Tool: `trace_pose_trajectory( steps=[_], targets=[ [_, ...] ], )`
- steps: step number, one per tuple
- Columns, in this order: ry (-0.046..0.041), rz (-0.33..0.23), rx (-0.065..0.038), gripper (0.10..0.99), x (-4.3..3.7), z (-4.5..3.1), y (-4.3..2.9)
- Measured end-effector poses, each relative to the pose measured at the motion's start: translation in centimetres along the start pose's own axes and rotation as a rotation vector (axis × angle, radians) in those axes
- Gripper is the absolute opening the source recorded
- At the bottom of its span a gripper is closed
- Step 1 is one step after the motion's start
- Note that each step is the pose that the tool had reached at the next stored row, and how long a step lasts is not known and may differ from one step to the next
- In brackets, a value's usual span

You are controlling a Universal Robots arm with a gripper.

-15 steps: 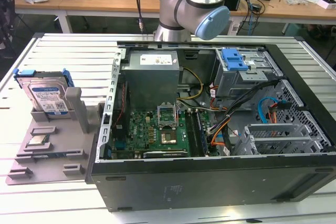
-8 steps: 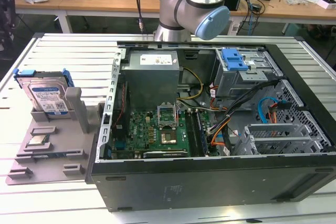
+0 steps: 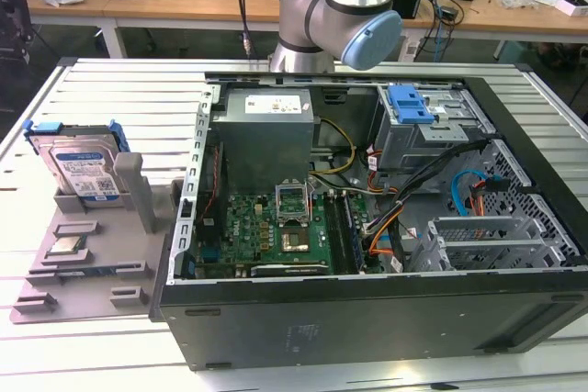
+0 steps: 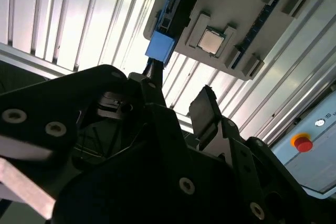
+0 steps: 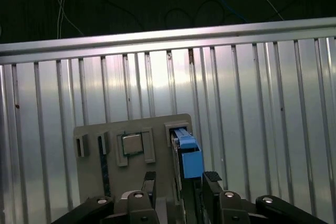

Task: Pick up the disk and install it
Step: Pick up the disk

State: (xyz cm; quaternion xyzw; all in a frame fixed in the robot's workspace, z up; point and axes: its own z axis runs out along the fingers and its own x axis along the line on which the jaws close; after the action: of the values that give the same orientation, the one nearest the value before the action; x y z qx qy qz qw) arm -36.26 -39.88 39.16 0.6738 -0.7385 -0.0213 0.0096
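Observation:
The disk (image 3: 81,167) is a silver hard drive with a white-and-blue label in a bright blue caddy. It stands upright in a slot of the grey holder (image 3: 92,268) at the exterior view's left. In both wrist views I look down on its blue edge, disk (image 5: 188,153) and disk (image 4: 160,45). My gripper (image 5: 180,182) hangs well above it, open, with the dark fingers (image 5: 211,179) apart and nothing between them. The second wrist view has the gripper (image 4: 176,98) in front of the disk's corner.
An open computer case (image 3: 367,319) lies on the slatted aluminium table (image 3: 119,89), with a blue latch and metal cage (image 3: 409,103) at its far side. A small square chip (image 5: 131,144) sits on the holder beside the disk. A red button (image 4: 301,142) is near the table edge.

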Motion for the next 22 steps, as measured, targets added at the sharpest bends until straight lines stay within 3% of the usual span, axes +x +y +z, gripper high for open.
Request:
trace_pose_trajectory(
  steps=[3,7,11,14,22],
  targets=[
    [0.0005,-0.013,0.000,0.482,-0.05,0.00,-0.01],
    [0.0038,-0.083,-0.001,0.482,-0.11,0.00,-0.01],
    [0.0041,-0.089,-0.001,0.482,-0.21,0.07,0.00],
    [0.0040,-0.090,-0.001,0.482,-0.97,0.18,-0.01],
    [0.0046,-0.096,-0.001,0.482,-1.10,1.99,-0.15]
  ],
)
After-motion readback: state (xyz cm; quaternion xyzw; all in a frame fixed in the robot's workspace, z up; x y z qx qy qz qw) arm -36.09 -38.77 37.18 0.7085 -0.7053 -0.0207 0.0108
